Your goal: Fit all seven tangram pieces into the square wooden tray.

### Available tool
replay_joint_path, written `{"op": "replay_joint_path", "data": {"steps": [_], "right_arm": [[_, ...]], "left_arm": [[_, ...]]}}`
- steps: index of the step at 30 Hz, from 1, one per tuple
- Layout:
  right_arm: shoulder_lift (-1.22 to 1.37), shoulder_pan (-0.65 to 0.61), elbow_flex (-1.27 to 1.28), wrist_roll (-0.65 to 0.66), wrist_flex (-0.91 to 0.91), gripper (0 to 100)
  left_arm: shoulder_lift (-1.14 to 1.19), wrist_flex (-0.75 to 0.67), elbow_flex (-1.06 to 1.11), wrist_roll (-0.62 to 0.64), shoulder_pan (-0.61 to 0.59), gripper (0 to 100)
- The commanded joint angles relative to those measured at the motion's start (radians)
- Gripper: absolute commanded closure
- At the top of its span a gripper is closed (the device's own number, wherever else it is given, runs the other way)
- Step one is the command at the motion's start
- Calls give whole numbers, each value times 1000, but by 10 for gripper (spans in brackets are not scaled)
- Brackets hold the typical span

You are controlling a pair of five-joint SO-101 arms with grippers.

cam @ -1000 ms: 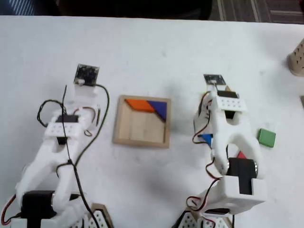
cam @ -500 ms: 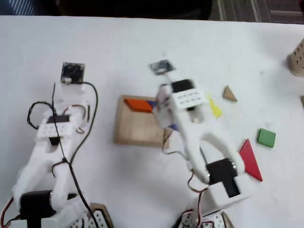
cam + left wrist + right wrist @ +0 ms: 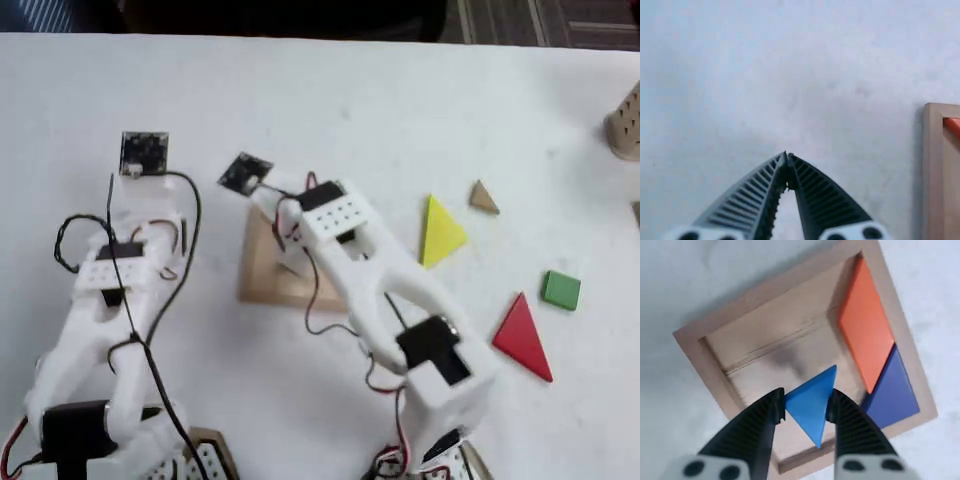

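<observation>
The right gripper [image 3: 805, 407] is clamped on a light blue triangle [image 3: 812, 390] over the floor of the wooden tray [image 3: 705, 332]. Just beside it, an orange parallelogram [image 3: 865, 325] and a dark blue piece [image 3: 892, 400] lie touching along one wall. At the tray's 9 o'clock, the left gripper [image 3: 786, 160] is pinched together on nothing. A yellow triangle [image 3: 438, 230] lies at 3 o'clock and a red triangle [image 3: 522, 338] at 4, with a green square [image 3: 561, 289] farther out.

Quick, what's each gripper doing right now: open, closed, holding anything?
Left gripper: closed, holding nothing.
Right gripper: closed on the light blue triangle, over the wooden tray.
</observation>
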Motion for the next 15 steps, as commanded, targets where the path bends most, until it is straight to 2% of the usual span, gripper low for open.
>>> {"op": "replay_joint_path", "data": {"steps": [1, 5, 10, 15], "right_arm": [[56, -12, -110, 54, -1, 938], [148, -5, -209, 57, 8, 930], [222, 1, -354, 51, 154, 793], [231, 12, -459, 49, 271, 868]], "left_arm": [[-44, -26, -28, 20, -15, 974], [-45, -28, -28, 20, -15, 974], [-47, -28, -26, 20, -15, 973], [-47, -28, -28, 20, -15, 975]]}}
